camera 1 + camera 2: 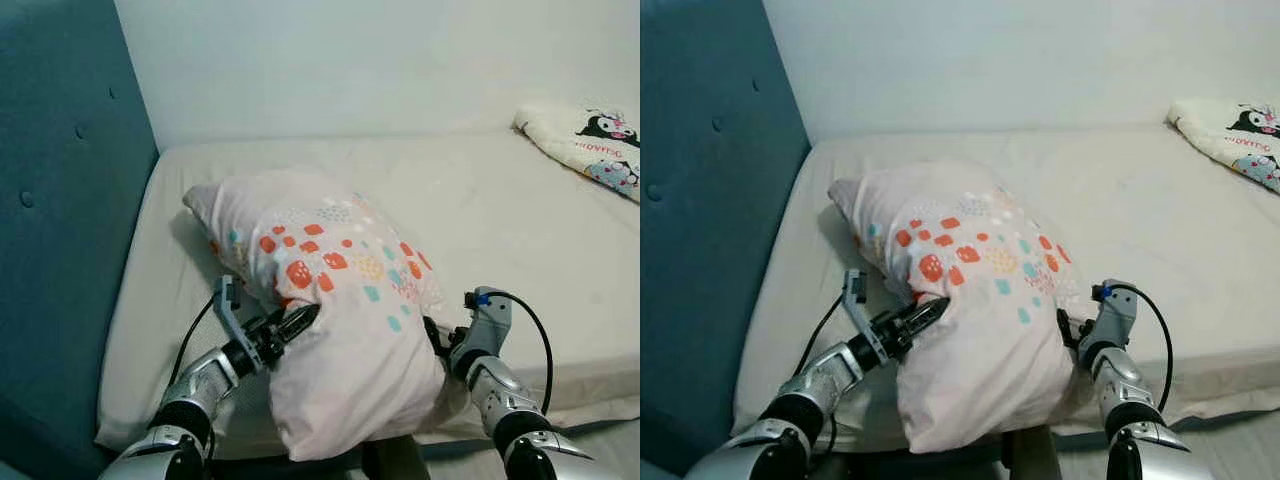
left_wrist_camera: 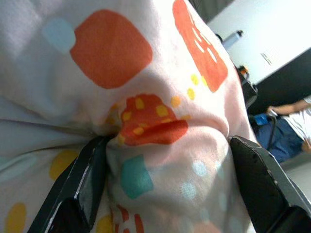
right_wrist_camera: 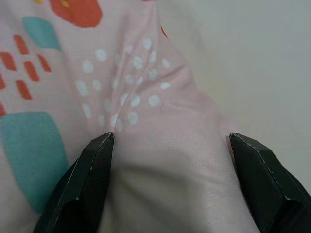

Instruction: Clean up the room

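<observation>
Both hands grasp the pillow (image 1: 340, 330) at the bed's (image 1: 520, 230) near edge: the left hand (image 1: 292, 327) pinches its left side, the right hand (image 1: 437, 340) its right. A folded blanket (image 1: 590, 140) lies far right, by the wall.

Right claw (image 1: 440, 345) tips partly hidden by the pillow (image 1: 340, 330), so its grip can't be read from the head views. Pillow's lower end hides the bed (image 1: 520, 230) edge below it. Folded blanket (image 1: 590, 140), far from pillow, cut off by frame edge.
</observation>
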